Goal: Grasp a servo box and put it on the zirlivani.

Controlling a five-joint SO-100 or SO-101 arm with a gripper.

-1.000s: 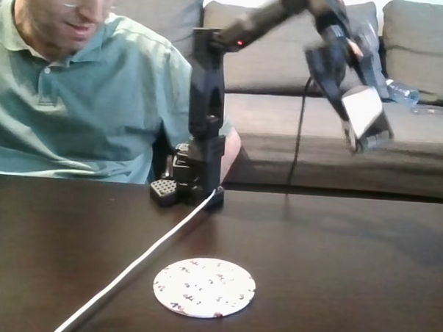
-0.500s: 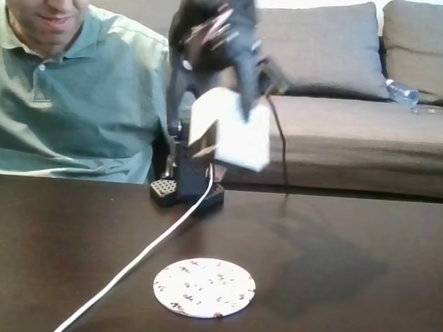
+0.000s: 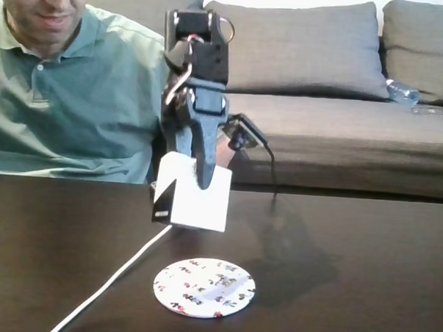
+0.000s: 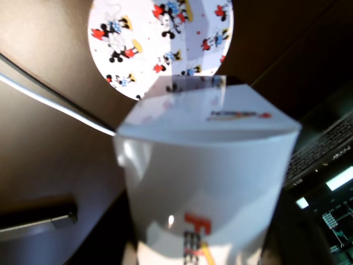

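Above the dark surface (image 3: 364, 275), the jaws (image 3: 199, 176) hang clamped on the servo box (image 3: 194, 194), which sits tilted, clear of the zirlivani (image 3: 204, 286) below, so letting go now risks it tumbling off the disc

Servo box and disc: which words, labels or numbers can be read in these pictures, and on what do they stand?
"FE": large red letters on the servo box in the wrist view, cut off by the frame edge.
Small print on the box's upper face: too blurred to read.
Black band in the fixed view: print too small.
The zirlivani: cartoon figures, no text.
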